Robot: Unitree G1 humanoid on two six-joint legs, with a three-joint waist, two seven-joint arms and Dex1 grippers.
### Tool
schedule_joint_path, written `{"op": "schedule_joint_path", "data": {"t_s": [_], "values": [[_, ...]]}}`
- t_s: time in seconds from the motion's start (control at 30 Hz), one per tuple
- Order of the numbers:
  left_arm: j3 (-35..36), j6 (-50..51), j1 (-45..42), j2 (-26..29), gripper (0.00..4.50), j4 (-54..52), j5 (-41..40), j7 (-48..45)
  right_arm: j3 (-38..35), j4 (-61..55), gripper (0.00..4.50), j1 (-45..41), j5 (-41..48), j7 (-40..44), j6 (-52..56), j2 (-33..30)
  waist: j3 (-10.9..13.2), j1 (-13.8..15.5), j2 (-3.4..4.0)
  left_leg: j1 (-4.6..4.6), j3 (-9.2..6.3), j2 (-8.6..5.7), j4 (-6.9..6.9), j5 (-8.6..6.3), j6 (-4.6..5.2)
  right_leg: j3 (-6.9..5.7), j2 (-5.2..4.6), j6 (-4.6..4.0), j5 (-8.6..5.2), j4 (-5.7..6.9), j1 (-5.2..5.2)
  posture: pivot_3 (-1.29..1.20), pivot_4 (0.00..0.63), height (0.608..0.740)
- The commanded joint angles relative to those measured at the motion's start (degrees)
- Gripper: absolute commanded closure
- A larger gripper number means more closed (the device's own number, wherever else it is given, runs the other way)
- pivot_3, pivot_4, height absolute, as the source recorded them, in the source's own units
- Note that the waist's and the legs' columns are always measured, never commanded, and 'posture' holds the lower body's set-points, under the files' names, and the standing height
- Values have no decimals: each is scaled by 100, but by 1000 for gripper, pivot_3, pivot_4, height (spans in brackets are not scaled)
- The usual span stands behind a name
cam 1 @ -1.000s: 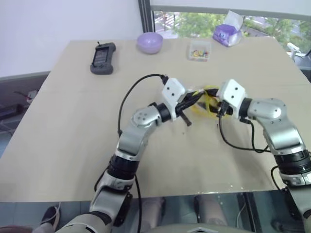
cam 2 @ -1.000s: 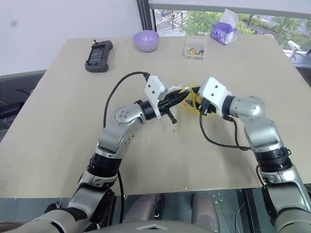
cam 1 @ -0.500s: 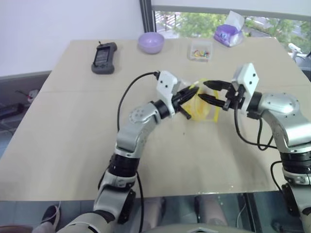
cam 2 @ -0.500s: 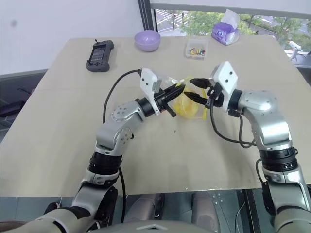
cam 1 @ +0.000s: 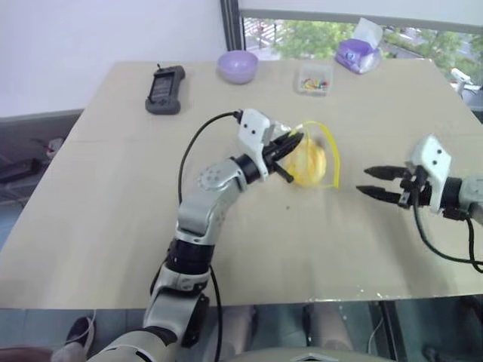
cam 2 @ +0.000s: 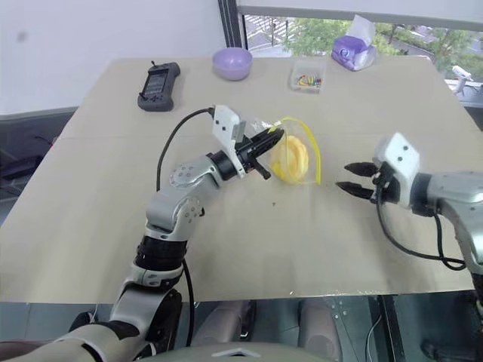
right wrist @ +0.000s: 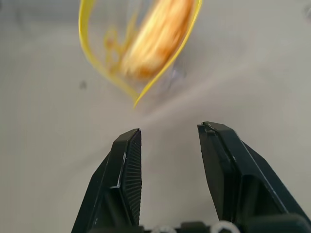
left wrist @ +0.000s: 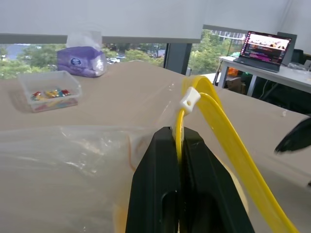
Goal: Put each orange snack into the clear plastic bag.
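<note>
while the left gripper is pinched together on the yellow zip strip of the clear plastic bag, the bag hangs near the centre of the frame, just above the table. the orange snack sits inside the bag. at the right edge, well apart from the bag, the right gripper has its fingers apart, holding nothing.

Bright daylight from rear windows; right wrist view blurred.
</note>
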Motion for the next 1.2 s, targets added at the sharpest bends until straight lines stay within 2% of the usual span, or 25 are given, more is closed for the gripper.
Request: {"op": "schedule_joint_path", "data": {"t_s": [0.03,0.27,0.63,0.77,0.8,0.83,1.2], "values": [[17,-46,-96,12,4500,-197,-56,5,276,-229,2483,-180,-174,-283,164,149,0,4,0,0,0,0,0,0,0,0,0,0,0,0,0,0,150,740],[11,-20,-106,59,4500,-212,-61,8,679,95,2483,-624,-503,-681,338,505,1,29,-1,-4,-6,-1,1,0,0,-2,-3,0,0,-5,0,0,150,740],[-4,-32,-67,99,4500,-228,-35,37,638,22,2483,-1010,-276,-725,645,873,1,26,-1,-6,-7,-1,0,0,0,-3,-3,0,0,-6,0,0,150,740],[1,-39,-58,111,4500,-217,-27,49,651,-4,3647,-1065,-249,-715,637,908,1,23,-1,-6,-7,-1,0,0,0,-3,-3,0,0,-6,0,0,150,740],[-1,-41,-51,113,4500,-219,-25,51,653,-8,4286,-1068,-249,-716,633,910,1,24,-1,-6,-7,-1,0,0,0,-3,-3,0,0,-6,0,0,150,740],[-6,-43,-43,115,4500,-225,-24,53,653,-11,4463,-1069,-249,-719,626,912,1,24,-1,-6,-7,-1,0,0,0,-3,-3,0,0,-6,0,0,150,740],[65,-141,-126,229,4500,-119,38,79,377,121,4463,-1392,-276,-827,486,841,1,12,-1,-6,-6,-1,0,0,0,-3,-3,0,0,-6,-1,0,150,740]]}}
